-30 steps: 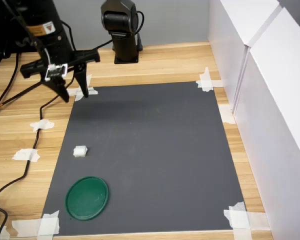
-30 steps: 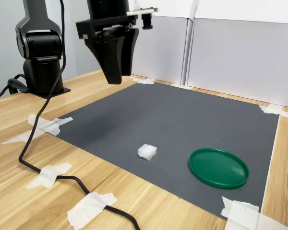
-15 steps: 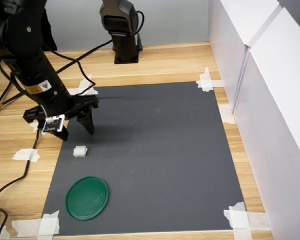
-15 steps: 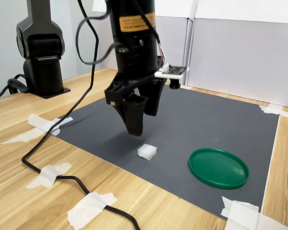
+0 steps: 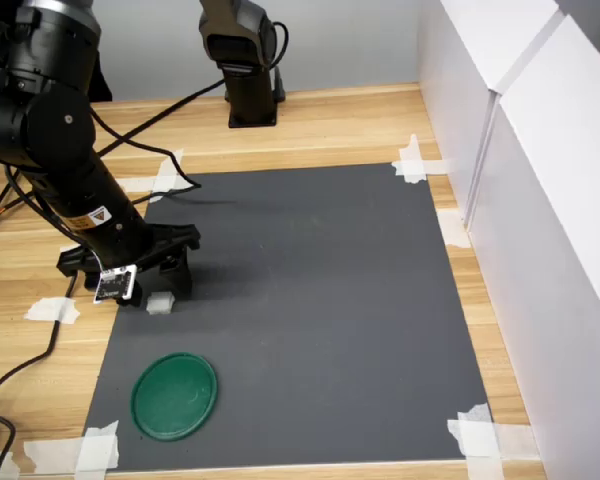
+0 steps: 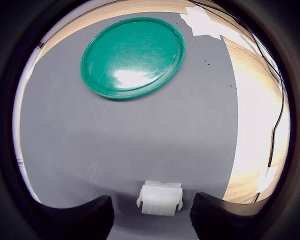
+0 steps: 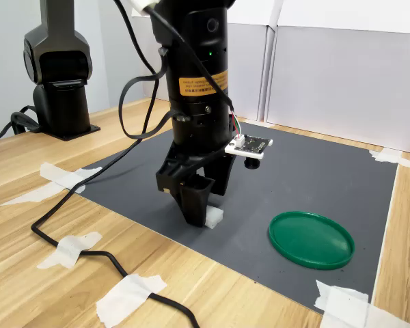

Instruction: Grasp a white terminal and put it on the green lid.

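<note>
A wooden counter carries a dark grey mat taped at its corners, with white panels along one side. The pincer stands released, jaws spread on either side of the white terminal; contact cannot be made out. The green lid lies flat beyond the pincer, well apart. In one exterior view a fingertip is partly hidden.

One exterior view looks steeply down, the other low and oblique; both share the mat.
</note>
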`<state>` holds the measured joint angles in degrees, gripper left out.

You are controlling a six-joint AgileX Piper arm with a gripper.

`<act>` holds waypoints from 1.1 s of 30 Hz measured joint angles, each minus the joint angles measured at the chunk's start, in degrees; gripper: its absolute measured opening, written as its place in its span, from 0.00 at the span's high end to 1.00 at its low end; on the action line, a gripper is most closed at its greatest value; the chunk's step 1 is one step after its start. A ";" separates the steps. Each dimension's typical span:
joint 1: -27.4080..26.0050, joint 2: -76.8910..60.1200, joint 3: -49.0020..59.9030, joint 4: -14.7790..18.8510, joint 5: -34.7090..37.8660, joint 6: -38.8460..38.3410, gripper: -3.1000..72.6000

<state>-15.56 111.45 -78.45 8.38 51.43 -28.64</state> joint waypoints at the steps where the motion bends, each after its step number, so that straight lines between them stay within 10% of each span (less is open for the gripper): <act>1: 0.00 0.14 0.00 0.00 0.00 -0.17 0.12; 22: 0.00 1.11 -0.09 -0.65 -0.51 -0.69 0.53; 33: 0.00 0.92 -6.10 -1.03 5.14 0.45 0.54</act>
<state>-15.56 112.36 -84.55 7.35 56.57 -28.19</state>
